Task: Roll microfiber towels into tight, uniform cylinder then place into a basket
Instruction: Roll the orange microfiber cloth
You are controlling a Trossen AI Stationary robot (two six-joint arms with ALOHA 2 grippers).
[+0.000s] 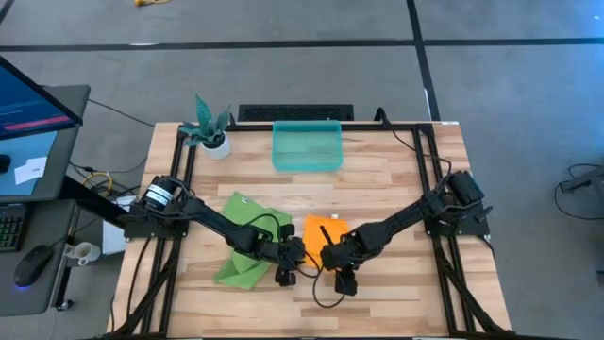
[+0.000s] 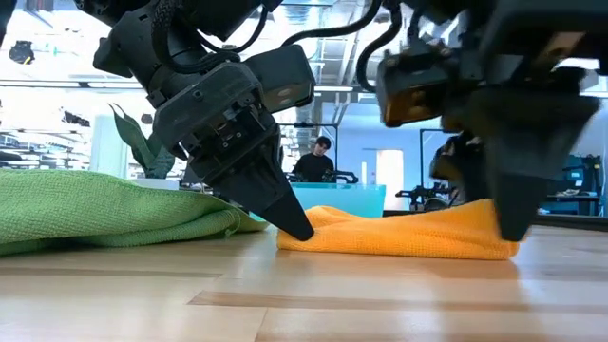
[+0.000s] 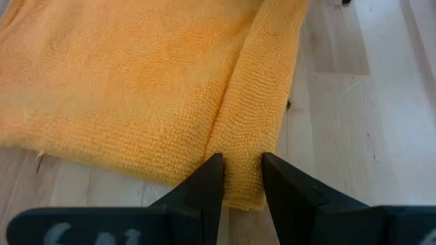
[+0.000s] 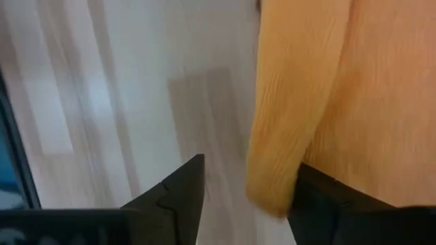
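Left gripper (image 3: 242, 170): mine, down at the near edge of the orange towel (image 1: 323, 231), fingers (image 3: 204, 187) nearly closed and pinching a rolled fold of the cloth between them.
Right gripper (image 4: 248, 184): also mine, right beside the left one at the same towel's other near corner, fingers spread fairly wide, one finger (image 4: 320, 197) under or against the rolled edge, the other (image 4: 180, 187) on bare wood. Can't tell if it's really gripping anything.
Orange towel: flat on the table (image 1: 396, 189) right in front of both grippers, its edge nearest me curled into a thin roll.
Green towel (image 1: 247, 236): lying rumpled just beside my left gripper, under the left arm, touching or almost touching the orange one.
Basket (image 1: 307, 146): teal bin, well beyond both grippers at the far edge of the table, nothing of mine near it.
Plant pot (image 1: 216, 144): small white one, off to the left of the basket.
Background: a person (image 2: 314, 161) far behind the table in the low view.
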